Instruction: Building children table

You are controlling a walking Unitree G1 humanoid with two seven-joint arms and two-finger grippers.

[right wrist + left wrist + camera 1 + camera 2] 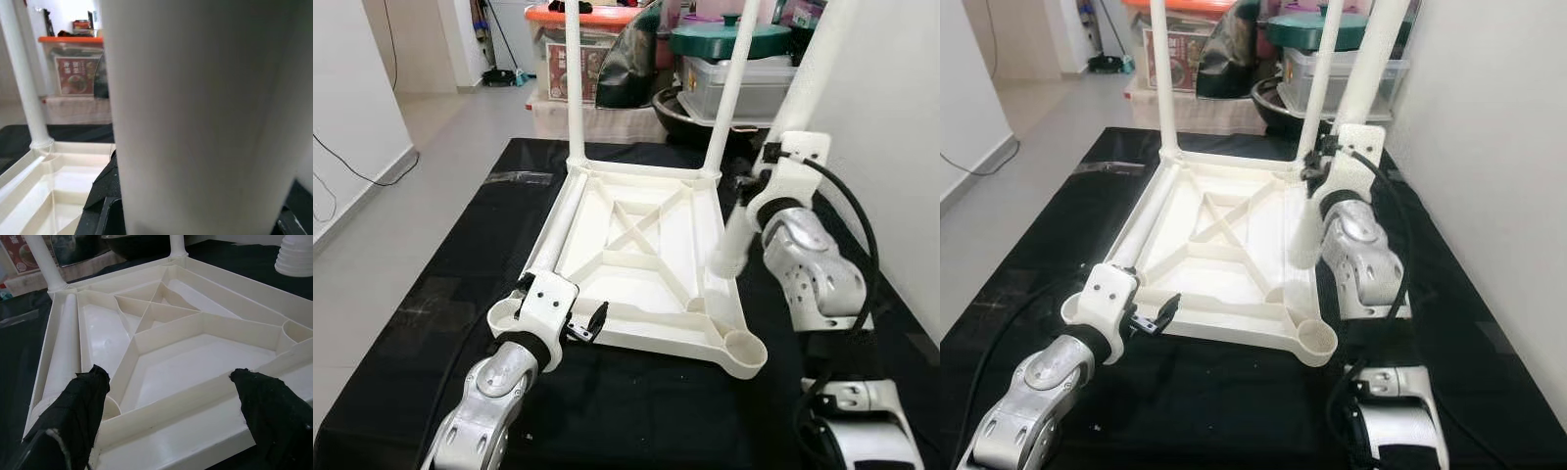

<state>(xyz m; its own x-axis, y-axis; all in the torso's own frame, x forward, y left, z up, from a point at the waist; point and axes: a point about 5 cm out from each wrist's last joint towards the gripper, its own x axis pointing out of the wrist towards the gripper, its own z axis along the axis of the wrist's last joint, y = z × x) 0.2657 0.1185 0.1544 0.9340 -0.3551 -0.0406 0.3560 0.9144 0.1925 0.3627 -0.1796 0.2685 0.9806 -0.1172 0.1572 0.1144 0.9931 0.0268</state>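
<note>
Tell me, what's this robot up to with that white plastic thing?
It is putting together a small table. The tabletop lies upside down on a black mat, with two legs already standing in its far corners. The right gripper holds a third leg tilted over the right side. The left gripper, open, is at the near edge. A fourth leg lies inside along the left rim.

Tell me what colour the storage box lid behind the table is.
Orange lid, clearest in the left eye view.
</note>
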